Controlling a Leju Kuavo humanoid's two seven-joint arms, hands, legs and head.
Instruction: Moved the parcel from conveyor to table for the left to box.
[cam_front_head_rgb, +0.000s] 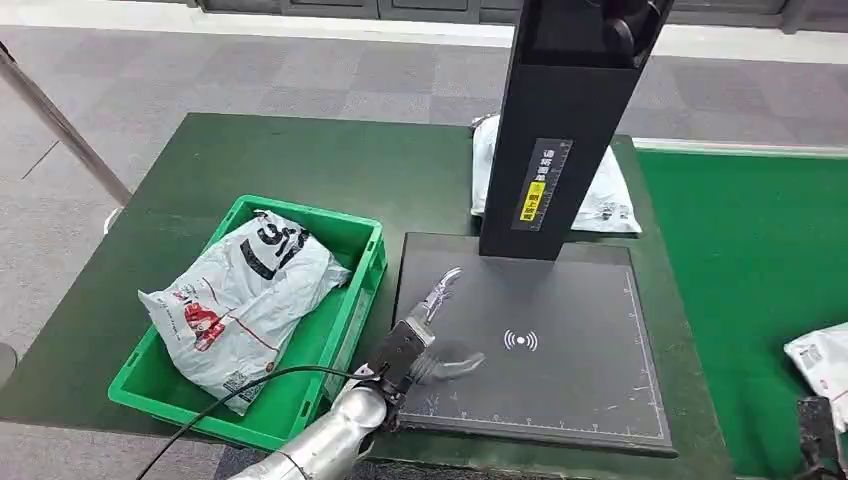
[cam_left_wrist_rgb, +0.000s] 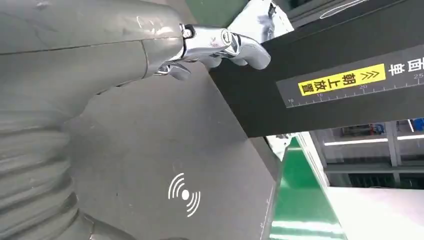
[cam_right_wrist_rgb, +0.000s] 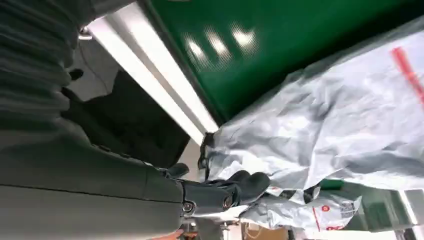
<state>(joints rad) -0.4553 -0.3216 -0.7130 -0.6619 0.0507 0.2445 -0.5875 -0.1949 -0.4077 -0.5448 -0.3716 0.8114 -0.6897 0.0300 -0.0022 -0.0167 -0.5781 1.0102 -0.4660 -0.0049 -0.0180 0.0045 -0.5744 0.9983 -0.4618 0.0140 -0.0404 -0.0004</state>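
The left hand (cam_front_head_rgb: 432, 335) hovers low over the dark scanner pad (cam_front_head_rgb: 560, 390) with fingers spread and nothing in them, likely parked there because this is where a delivered parcel would be picked up for boxing. Beside it on the worktop (cam_front_head_rgb: 300, 160) sits the green crate (cam_front_head_rgb: 365, 250), already holding one grey bagged parcel (cam_front_head_rgb: 235, 300), so it reads as the box the left side fills. The right hand (cam_right_wrist_rgb: 235, 187) has its dark fingers against a crumpled grey parcel (cam_right_wrist_rgb: 325, 135) lying on the green conveyor (cam_right_wrist_rgb: 280, 45); they have not closed on it. In the head view that parcel (cam_front_head_rgb: 822, 358) lies at the belt's near edge. Another white parcel (cam_front_head_rgb: 605, 200) rests behind the scanner's black post (cam_front_head_rgb: 560, 130).
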